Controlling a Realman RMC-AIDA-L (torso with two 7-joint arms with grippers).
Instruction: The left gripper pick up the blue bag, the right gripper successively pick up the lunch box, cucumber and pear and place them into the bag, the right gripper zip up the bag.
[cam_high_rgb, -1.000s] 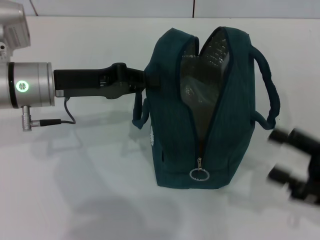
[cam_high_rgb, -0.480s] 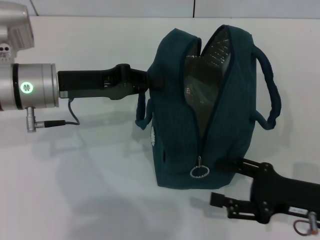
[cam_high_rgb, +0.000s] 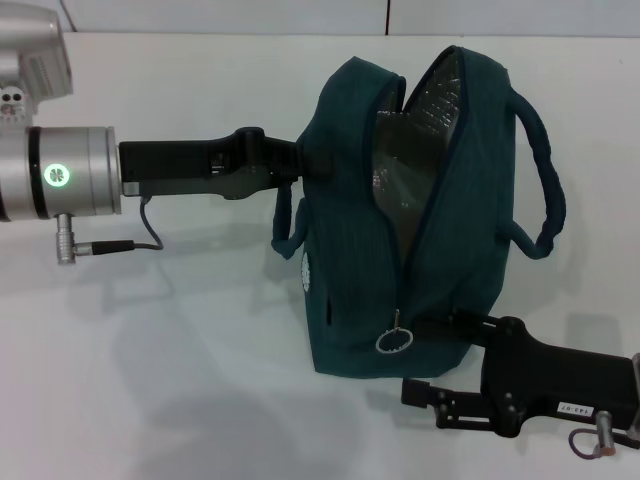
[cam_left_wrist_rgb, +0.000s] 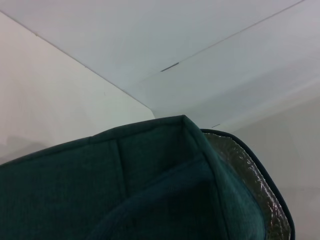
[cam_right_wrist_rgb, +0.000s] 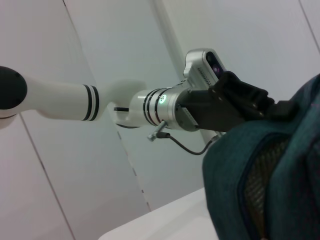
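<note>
The blue bag (cam_high_rgb: 350, 250) stands upright on the white table with its top gaping and silver foil lining (cam_high_rgb: 420, 130) showing. My left gripper (cam_high_rgb: 300, 165) reaches in from the left and is shut on the bag's upper side by a handle. The bag's fabric fills the lower part of the left wrist view (cam_left_wrist_rgb: 150, 190). The zipper ring pull (cam_high_rgb: 392, 342) hangs low on the front. My right gripper (cam_high_rgb: 415, 358) lies low at the front right, open, with its fingertips just beside the ring. The lunch box, cucumber and pear are not visible. The right wrist view shows the left gripper (cam_right_wrist_rgb: 240, 102) on the bag (cam_right_wrist_rgb: 280, 150).
White table (cam_high_rgb: 180, 360) spreads to the left and front of the bag. The bag's far handle (cam_high_rgb: 545, 190) loops out to the right. A cable (cam_high_rgb: 140, 235) hangs under the left arm's silver cylinder.
My right gripper has swept in from the far right edge to the bag's lower front, ending beside the zipper ring. The left arm and bag shifted slightly right.
</note>
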